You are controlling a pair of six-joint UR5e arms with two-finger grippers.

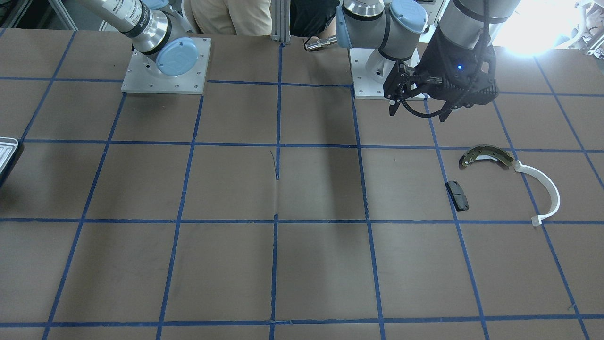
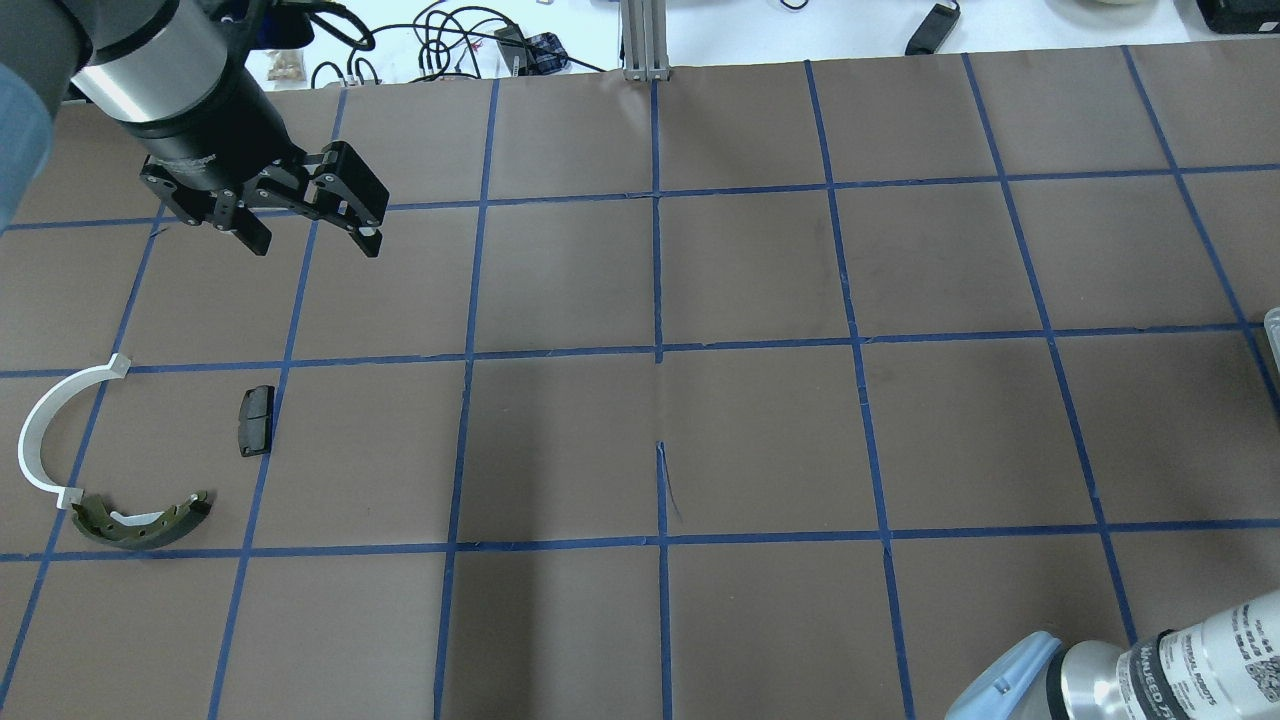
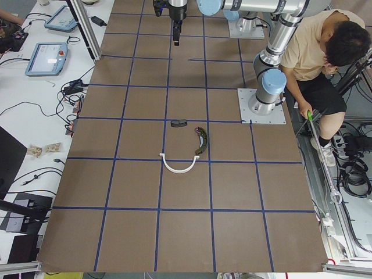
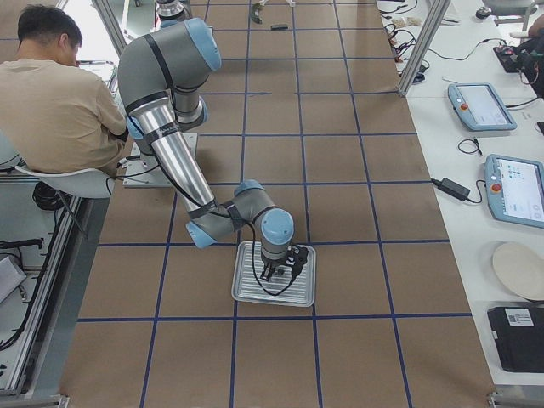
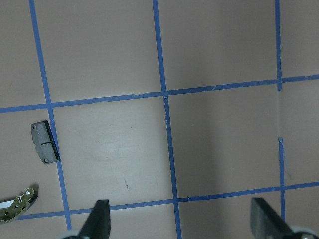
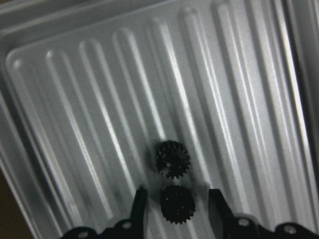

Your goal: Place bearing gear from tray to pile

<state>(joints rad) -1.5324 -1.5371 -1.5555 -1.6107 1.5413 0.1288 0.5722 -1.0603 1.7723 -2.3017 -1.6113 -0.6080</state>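
- Where the right gripper (image 6: pixel 177 211) hangs over the tray (image 6: pixel 94 99), the bearing gear (image 6: pixel 177 204) lies flat on the tray's ribbed base, directly between the two fingers (image 6: pixel 138 211).
- A second gear (image 6: pixel 172 159), black and toothed like the first, lies on the same base just beyond the fingertips and close beside the bearing gear. Whether the two gears touch cannot be told.
- Right gripper state: the jaws stand parted a little wider than the bearing gear, with a narrow gap visible on each side of it. The fingers bracket the gear but clamp nothing.
- Whether the fingertips rest on the tray base cannot be told.
- From the exterior right view, the right gripper (image 4: pixel 280 270) points straight down over the middle of the tray (image 4: pixel 246 296).
- The pile (image 2: pixel 160 528) lies on the table (image 2: pixel 760 270), well apart from the tray, toward the opposite end. It consists of:
  - an olive brake shoe (image 1: pixel 490 152);
  - a white arc (image 1: pixel 556 193), one end just beside an end of the shoe;
  - a black pad (image 2: pixel 256 421), near both but apart from them.
- Left gripper (image 2: pixel 312 240) state: it hovers above the table near the pile, far from the tray. The jaws are spread wide, with only bare table showing between them.
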